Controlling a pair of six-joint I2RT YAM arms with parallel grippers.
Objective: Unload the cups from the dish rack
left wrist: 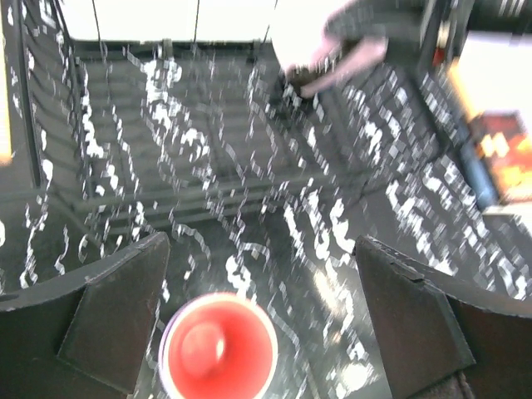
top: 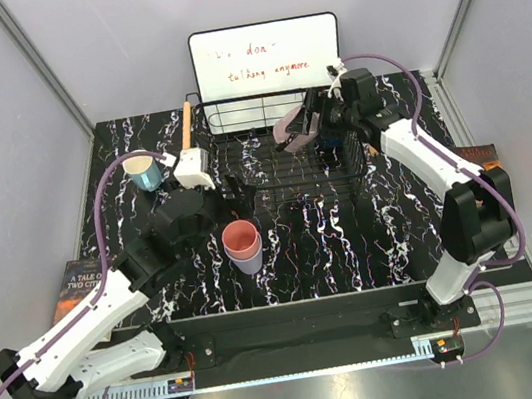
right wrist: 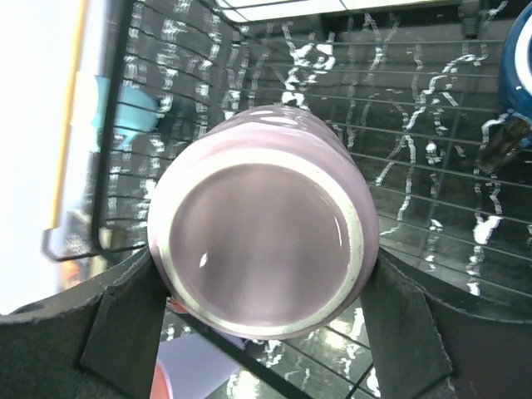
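1. Mauve glazed cup is clamped by the right gripper, over the far part of the black wire dish rack.
2. Left gripper, spread wide, hangs over the salmon pink cup, which stands upright on the black marbled table just near of the rack.

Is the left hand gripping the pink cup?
No, the left hand is open, with clear gaps on either side of the pink cup.
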